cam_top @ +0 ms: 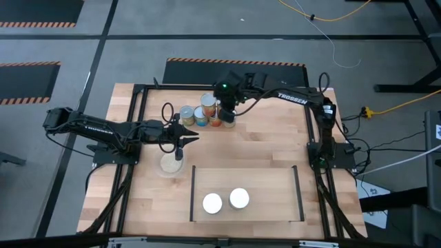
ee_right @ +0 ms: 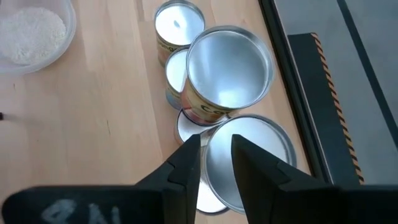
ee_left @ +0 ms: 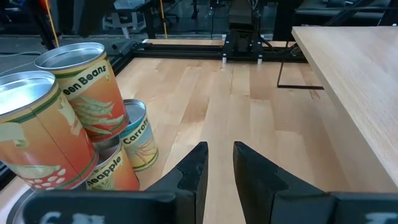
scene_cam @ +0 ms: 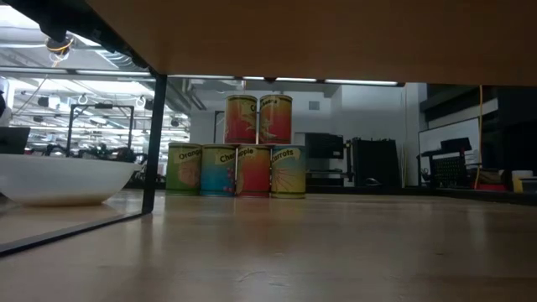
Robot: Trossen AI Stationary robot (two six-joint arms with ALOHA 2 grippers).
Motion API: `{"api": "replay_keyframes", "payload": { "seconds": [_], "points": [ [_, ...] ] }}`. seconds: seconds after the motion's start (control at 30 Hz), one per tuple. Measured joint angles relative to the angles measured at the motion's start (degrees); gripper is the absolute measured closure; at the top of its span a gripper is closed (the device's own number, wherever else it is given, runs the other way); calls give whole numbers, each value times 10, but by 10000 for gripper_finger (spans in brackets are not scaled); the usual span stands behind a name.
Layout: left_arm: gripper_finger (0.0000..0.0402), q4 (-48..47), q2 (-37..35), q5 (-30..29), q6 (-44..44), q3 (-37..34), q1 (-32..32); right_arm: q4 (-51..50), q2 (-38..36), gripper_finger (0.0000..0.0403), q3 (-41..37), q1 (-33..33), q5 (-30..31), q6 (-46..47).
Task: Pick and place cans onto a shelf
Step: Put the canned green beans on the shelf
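Several cans point(cam_top: 207, 110) stand stacked at the table's far middle: a bottom row with two more on top point(scene_cam: 258, 119). Two further cans point(cam_top: 212, 203) point(cam_top: 239, 198) stand upright on the light-wood shelf point(cam_top: 244, 180) near the front edge. My right gripper point(cam_top: 227, 112) hovers over the stack, its fingers point(ee_right: 216, 146) close together above the near top can's silver lid point(ee_right: 249, 162), holding nothing. My left gripper point(cam_top: 185, 136) waits left of centre beside the stack point(ee_left: 74, 112), its fingers point(ee_left: 219, 155) close together and empty.
A round clear dish point(cam_top: 171, 164) with pale contents sits on the table just in front of my left gripper. The black metal frame point(cam_top: 138, 89) runs around the table. Bare wood point(cam_top: 241, 148) lies between the stack and the shelf.
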Motion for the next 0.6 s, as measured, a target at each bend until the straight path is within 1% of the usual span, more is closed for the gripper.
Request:
{"api": "replay_keyframes", "payload": {
  "seconds": [0.3,0.6],
  "points": [
    [333,-5,0,0,0,0,0,4,8,308,0,0,0,1],
    [333,-6,0,0,0,0,0,2,20,308,0,-1,0,29]
  ]
}}
